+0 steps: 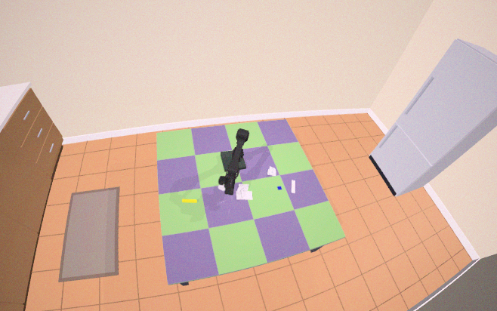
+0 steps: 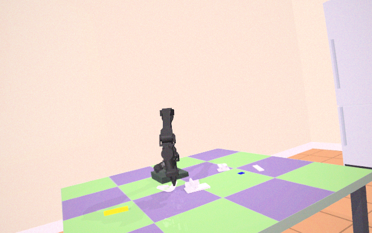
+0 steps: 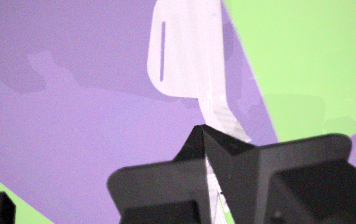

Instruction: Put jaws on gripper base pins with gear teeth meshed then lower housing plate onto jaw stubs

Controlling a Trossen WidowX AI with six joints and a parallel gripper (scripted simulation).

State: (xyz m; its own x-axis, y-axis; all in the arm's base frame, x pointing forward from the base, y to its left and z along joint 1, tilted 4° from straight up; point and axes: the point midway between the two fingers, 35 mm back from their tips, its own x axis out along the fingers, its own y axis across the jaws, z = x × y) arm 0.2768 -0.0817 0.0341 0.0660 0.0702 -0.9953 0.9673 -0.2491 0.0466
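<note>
My gripper is shut, its tips together low over the table, with nothing seen between them. A white part, apparently a jaw, has a slotted rounded paddle and a narrower bent arm. In the wrist view the arm runs down to and behind the fingertips; contact cannot be told. A white group of parts, apparently the gripper base with something upright on it, stands beside the gripper. Another white part lies farther back. Which part is the housing plate cannot be told.
A yellow bar lies left of the gripper. A small blue piece and a white bar lie to the right. The arm's dark base stands behind the parts.
</note>
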